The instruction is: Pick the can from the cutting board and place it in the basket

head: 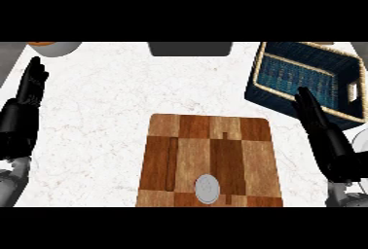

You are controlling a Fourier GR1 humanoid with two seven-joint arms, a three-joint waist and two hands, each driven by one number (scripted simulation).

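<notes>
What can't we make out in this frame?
- Can: the head view shows only its top; sides and label unseen.
- White-and-orange thing, top left: cut by the upper edge, unidentifiable.
- Dark grey object, top centre: cut by the upper edge.
- White thing, right edge: cut off by that edge.
- Basket: part of its near wall hidden by the right hand.

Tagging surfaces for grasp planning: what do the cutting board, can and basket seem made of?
Cutting board: wood, patchwork of light and dark brown blocks with grain, matte. Can: probably metal, a pale grey disc from above. Basket: seemingly woven fibre, dark blue ribbed walls, tan rim.
</notes>
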